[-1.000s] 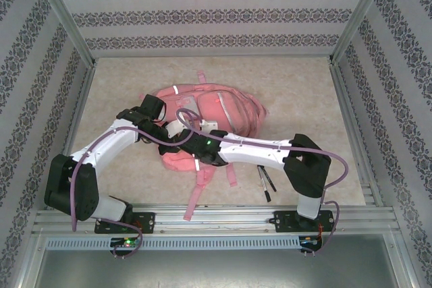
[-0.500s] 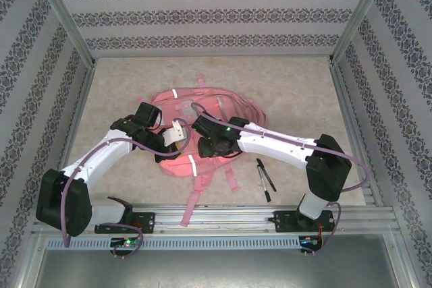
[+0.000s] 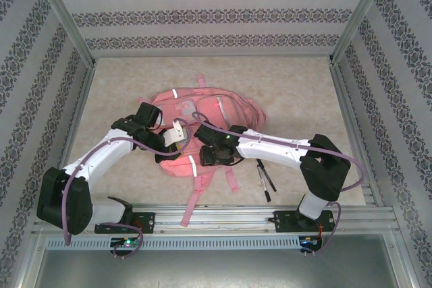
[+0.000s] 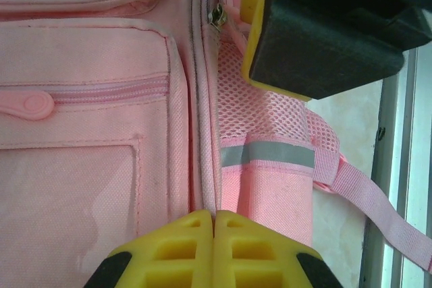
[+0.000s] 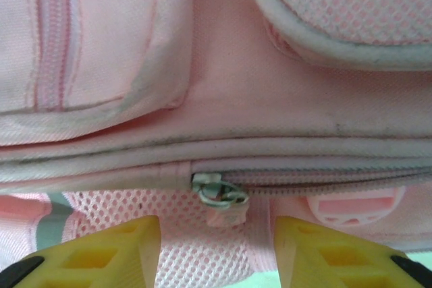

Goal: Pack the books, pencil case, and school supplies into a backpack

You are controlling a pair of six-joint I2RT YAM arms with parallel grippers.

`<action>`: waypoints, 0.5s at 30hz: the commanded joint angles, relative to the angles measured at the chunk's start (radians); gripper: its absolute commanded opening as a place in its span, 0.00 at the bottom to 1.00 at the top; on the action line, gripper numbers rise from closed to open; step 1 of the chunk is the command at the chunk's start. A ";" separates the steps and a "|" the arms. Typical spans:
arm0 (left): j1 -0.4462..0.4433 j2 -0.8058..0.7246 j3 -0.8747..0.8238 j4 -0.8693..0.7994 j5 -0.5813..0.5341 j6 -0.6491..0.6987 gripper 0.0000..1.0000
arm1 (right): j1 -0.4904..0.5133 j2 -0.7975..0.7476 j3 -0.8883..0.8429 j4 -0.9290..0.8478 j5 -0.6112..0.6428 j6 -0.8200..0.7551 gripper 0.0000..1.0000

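Since the backpack point(image 3: 233, 109) is soft pink fabric slumped in the middle of the surface point(image 3: 297, 99), expect it to sag and bunch if pulled from one spot. It looks light and not fragile, and the cloth should grip well. Best holds, I'd say, are the metal zipper slider point(image 5: 217, 192) to run the main zip and a pinch on the seam beside it to keep the cloth taut. The straps point(image 3: 196, 197) look too floppy for that.

The right gripper point(image 5: 216, 228) has its fingers apart, straddling the slider without touching it. The left gripper point(image 4: 214, 234) has its fingers pressed together at the seam between the front pocket point(image 4: 81, 187) and the mesh side. Can't tell if any cloth is caught between them.

The top view supplies the layout the wrist cameras are too close for: both arms meet over the backpack's near half, two black pens point(image 3: 264, 179) lie on the surface near right of it, and the straps trail toward the near edge. The right wrist view adds slider detail, and the zip to the slider's right looks shut. The left wrist view adds the grey reflective strip point(image 4: 266, 155) and the pocket zip tab point(image 4: 27, 104).
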 commanded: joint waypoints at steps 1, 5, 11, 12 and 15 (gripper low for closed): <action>-0.001 0.008 0.032 -0.009 0.074 0.035 0.00 | -0.026 -0.003 -0.044 0.080 -0.048 -0.029 0.46; -0.001 0.010 0.035 -0.021 0.077 0.049 0.00 | -0.043 -0.008 -0.056 0.135 -0.097 -0.104 0.38; 0.000 0.014 0.039 -0.039 0.064 0.068 0.00 | -0.109 -0.038 -0.082 0.157 -0.162 -0.180 0.14; 0.001 0.014 0.038 -0.035 0.058 0.067 0.00 | -0.121 -0.041 -0.087 0.153 -0.180 -0.190 0.10; 0.002 0.016 0.042 -0.028 0.041 0.065 0.00 | -0.143 -0.058 -0.099 0.126 -0.198 -0.207 0.00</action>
